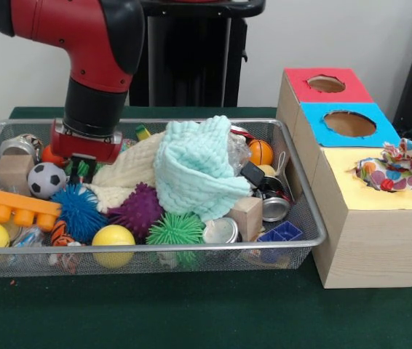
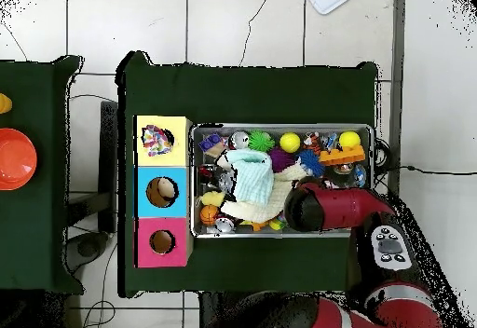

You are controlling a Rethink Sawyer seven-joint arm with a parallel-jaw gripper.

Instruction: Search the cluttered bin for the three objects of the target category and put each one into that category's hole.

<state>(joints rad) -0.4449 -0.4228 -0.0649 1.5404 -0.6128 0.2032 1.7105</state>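
Note:
The wire bin (image 1: 316,227) is full of clutter. A mint cloth (image 1: 195,171) lies heaped in its middle over a cream cloth (image 1: 127,171). To the right stands a wooden box with a red hole (image 1: 326,83), a blue hole (image 1: 349,123) and a yellow top, where a multicoloured patterned cloth (image 1: 394,166) sits in the opening. My gripper (image 1: 82,166) is down in the bin's left part, just behind a small soccer ball (image 1: 46,179) and beside the cream cloth. In the overhead view the arm (image 2: 326,208) hides the gripper; the patterned cloth (image 2: 156,140) shows in the yellow hole.
The bin also holds blue (image 1: 80,211), purple (image 1: 139,209) and green (image 1: 175,229) spiky balls, two yellow balls (image 1: 113,238), an orange toy brick (image 1: 13,206), wooden blocks (image 1: 247,216) and metal cans (image 1: 271,206). A small orange ball (image 1: 261,152) lies at the back right.

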